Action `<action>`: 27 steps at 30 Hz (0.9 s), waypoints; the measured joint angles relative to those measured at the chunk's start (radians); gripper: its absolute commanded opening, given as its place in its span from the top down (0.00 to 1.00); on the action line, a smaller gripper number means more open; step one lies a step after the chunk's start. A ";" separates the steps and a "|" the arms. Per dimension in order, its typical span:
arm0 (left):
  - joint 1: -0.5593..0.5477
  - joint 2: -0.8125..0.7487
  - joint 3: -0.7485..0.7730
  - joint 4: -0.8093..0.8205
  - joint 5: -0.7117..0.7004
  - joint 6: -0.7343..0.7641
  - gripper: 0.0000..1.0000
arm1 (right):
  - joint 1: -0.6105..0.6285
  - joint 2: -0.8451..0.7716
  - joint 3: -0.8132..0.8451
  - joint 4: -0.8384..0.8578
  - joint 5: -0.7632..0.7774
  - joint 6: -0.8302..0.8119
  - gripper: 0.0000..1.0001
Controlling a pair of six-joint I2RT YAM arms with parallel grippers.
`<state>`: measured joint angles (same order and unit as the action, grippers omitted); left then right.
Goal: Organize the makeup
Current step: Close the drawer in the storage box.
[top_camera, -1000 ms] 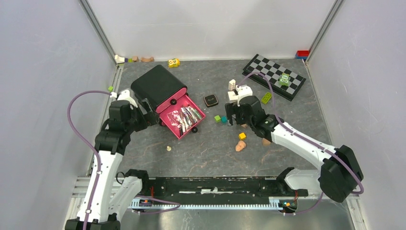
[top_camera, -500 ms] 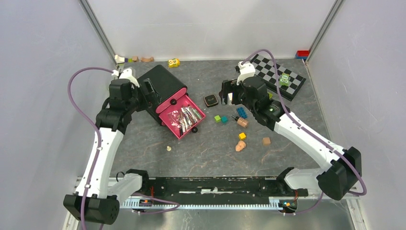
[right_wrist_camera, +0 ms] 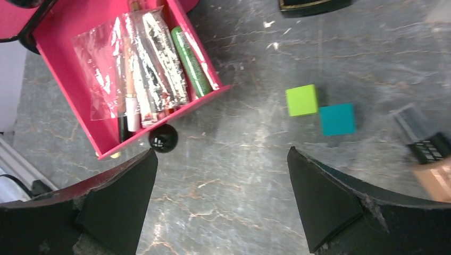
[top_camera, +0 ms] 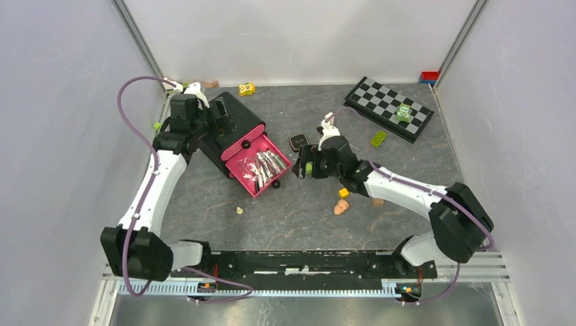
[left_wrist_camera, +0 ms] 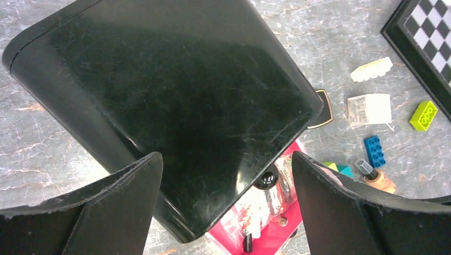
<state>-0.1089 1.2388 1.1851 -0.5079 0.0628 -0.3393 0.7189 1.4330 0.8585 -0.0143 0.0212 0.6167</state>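
A black organizer box (top_camera: 224, 122) stands at the back left with its pink drawer (top_camera: 253, 146) pulled open. The drawer holds wrapped makeup sticks (right_wrist_camera: 135, 69) and a green tube (right_wrist_camera: 190, 59). My left gripper (top_camera: 223, 121) hovers open above the box lid (left_wrist_camera: 159, 90), touching nothing (left_wrist_camera: 226, 159). My right gripper (top_camera: 303, 168) is open and empty over bare table just right of the drawer's black knob (right_wrist_camera: 163, 138), as the right wrist view (right_wrist_camera: 221, 154) shows. A black square compact (top_camera: 298, 141) lies behind it. A peach sponge (top_camera: 342, 206) lies further forward.
Green (right_wrist_camera: 301, 100) and teal (right_wrist_camera: 337, 118) toy cubes lie by my right gripper. A small bottle (right_wrist_camera: 425, 146) is partly hidden at its right. A white cube (left_wrist_camera: 369, 109), blue brick (left_wrist_camera: 375, 150), yellow block (top_camera: 344, 193) and chessboard (top_camera: 387, 105) lie around.
My left arm has risen and moved back over the box lid. My right arm swung left, to beside the drawer.
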 measured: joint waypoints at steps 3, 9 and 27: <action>-0.001 0.040 0.000 0.018 0.000 0.008 0.06 | 0.030 0.032 -0.007 0.043 0.008 0.064 0.02; -0.013 0.098 0.003 0.056 -0.003 0.031 0.06 | 0.048 0.042 -0.080 0.120 0.076 0.214 0.02; -0.034 0.138 0.003 0.133 -0.008 0.052 0.06 | 0.092 0.223 -0.104 0.246 0.129 0.441 0.11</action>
<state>-0.1429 1.3773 1.1885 -0.3752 0.0544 -0.2874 0.8104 1.6562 0.7544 0.2317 0.1501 1.0576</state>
